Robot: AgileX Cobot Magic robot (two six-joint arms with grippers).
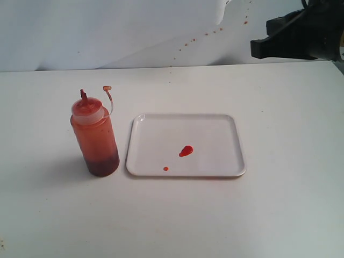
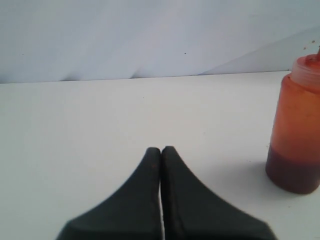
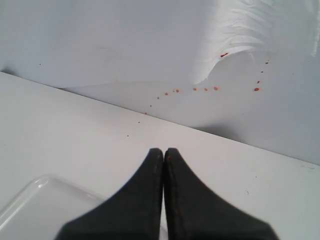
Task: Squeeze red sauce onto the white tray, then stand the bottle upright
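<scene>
We open on the left gripper (image 2: 161, 150), and its two dark fingers are pressed flat together with nothing between them, well above the bare white table (image 2: 90, 150). Ahead of those tips and off to one side, clear of the fingers, we have the bottle (image 2: 295, 135) standing upright, with a darker band of sauce settled at its base. Over to the right gripper (image 3: 163, 150), and it's the same story: fingers sealed tight, empty. A rounded corner of the white tray (image 3: 30, 200) sits just beneath and beside the fingers, back from the tips. Beyond those tips the table runs out to the wall (image 3: 100, 45), which is dotted with small reddish specks (image 3: 205, 89). From the exterior camera we see the bottle (image 1: 95, 137) just beside the tray (image 1: 215, 121), not touching it, red nozzle (image 1: 83, 94) pointing up and the tethered cap (image 1: 107, 88) hanging open. On the tray lies the red sauce (image 1: 186, 151), a glossy blob near the middle, with a smaller dot (image 1: 165, 169) closer to the front rim. Far back, the dark right arm (image 1: 301, 35) hangs well clear of it all.
</scene>
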